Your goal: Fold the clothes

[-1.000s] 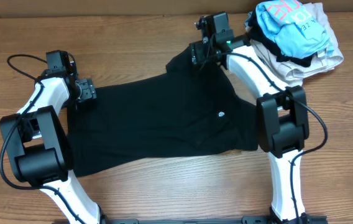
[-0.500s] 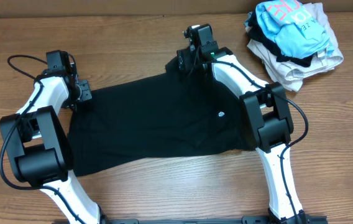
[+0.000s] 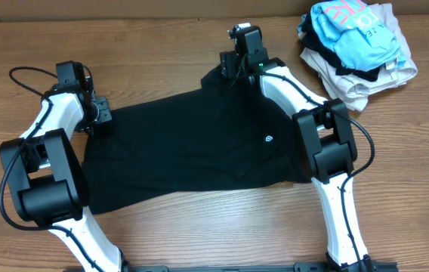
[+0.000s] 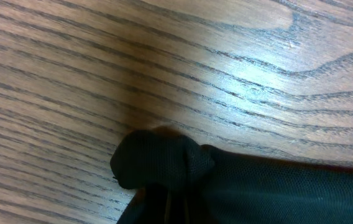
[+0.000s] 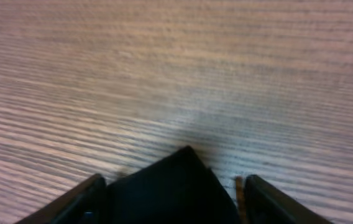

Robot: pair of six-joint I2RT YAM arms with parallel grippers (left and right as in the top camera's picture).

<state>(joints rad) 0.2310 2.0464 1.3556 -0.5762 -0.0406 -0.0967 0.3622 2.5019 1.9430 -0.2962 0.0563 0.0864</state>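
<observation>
At the left we find the left gripper [image 3: 97, 113] on the far-left corner of the shirt [image 3: 192, 143]. Its wrist view shows us only a bunched corner of black cloth on the table [image 3: 199, 234] and no fingers, so we cannot tell whether it pinches. The shirt lies spread across the middle of the table, its small white label [image 3: 268, 139] facing up. At the shirt's far corner sits the right gripper [image 3: 229, 64], jaws wide, with a peak of cloth between its fingers [image 5: 83, 199]. Far right, well apart, lies a pile [image 3: 358, 45] of other garments.
</observation>
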